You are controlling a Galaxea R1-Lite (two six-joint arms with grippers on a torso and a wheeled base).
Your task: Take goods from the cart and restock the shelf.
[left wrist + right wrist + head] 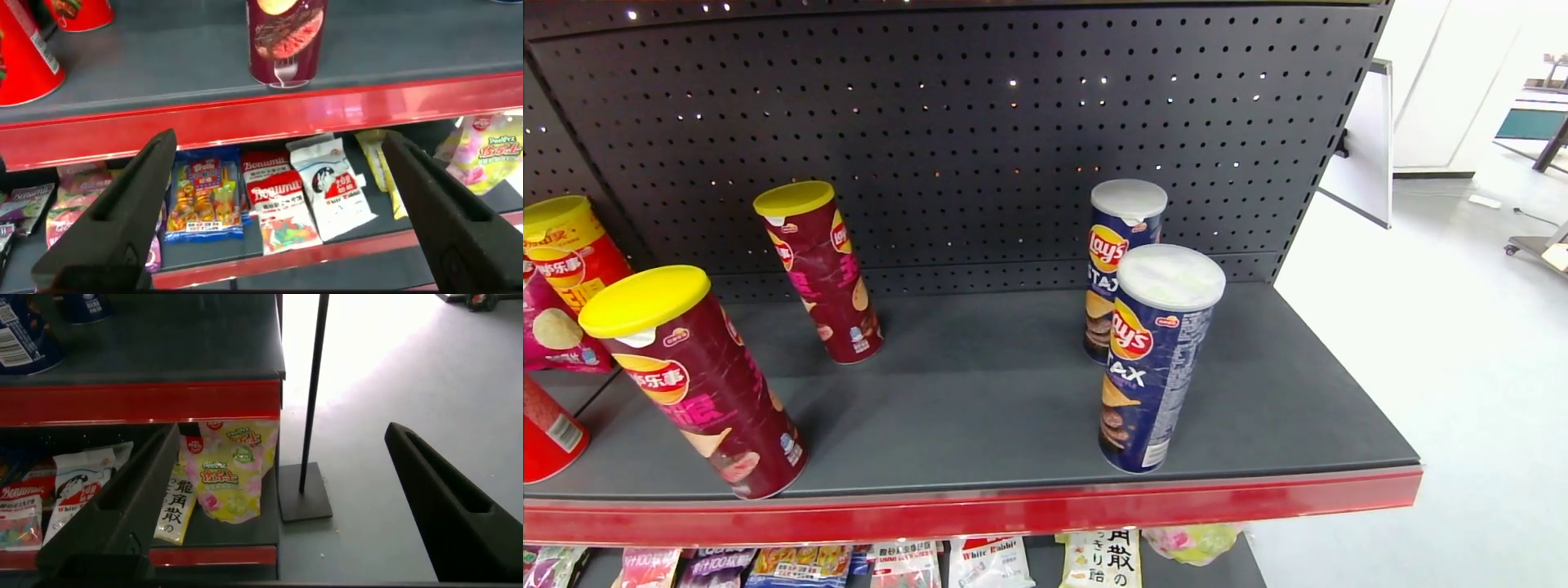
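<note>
The shelf [980, 392] is dark grey with a red front edge [980, 510] and a pegboard back [980, 122]. Toward its right end stand two blue cans with white lids, both upright: the front blue can [1156, 359] close to the front edge, the rear blue can [1119, 245] just behind it and nearer the pegboard back. On the left half stand two maroon cans with yellow lids: the front maroon can [698, 384] at the front edge, the rear maroon can [818, 269] near the back. At the left end are a red can with a yellow lid [568, 245], a pink bag [551, 331] and another red can [543, 437].

The left gripper [278, 137] is spread wide with nothing between its fingers [122, 220]; it is held before the lower shelf [327, 253], where snack packets [203, 196] lie in a row, below the front maroon can.

The right gripper [279, 431] is also spread wide and holds nothing, held before the right end of the lower shelf, where a yellow packet [233, 469] lies at the corner; a thin pole on a flat base [306, 490] stands on the floor just beside it
</note>
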